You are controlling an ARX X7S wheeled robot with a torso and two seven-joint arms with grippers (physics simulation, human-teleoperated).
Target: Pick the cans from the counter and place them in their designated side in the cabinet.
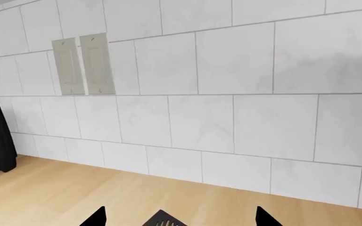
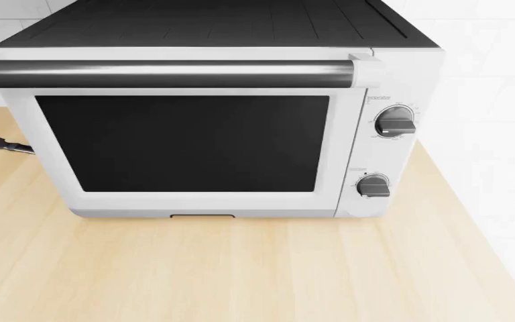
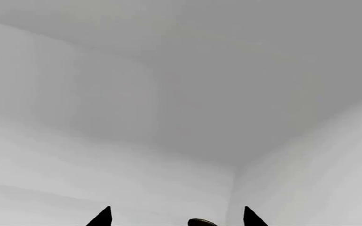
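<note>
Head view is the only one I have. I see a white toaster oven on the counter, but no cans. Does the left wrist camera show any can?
Observer: No can there. It shows a tiled wall with two grey switch plates above the counter.
Operator: Is the right tool holding something?
Observer: No. The right tool is open, with nothing between its tips, and it faces a bare white wall.
</note>
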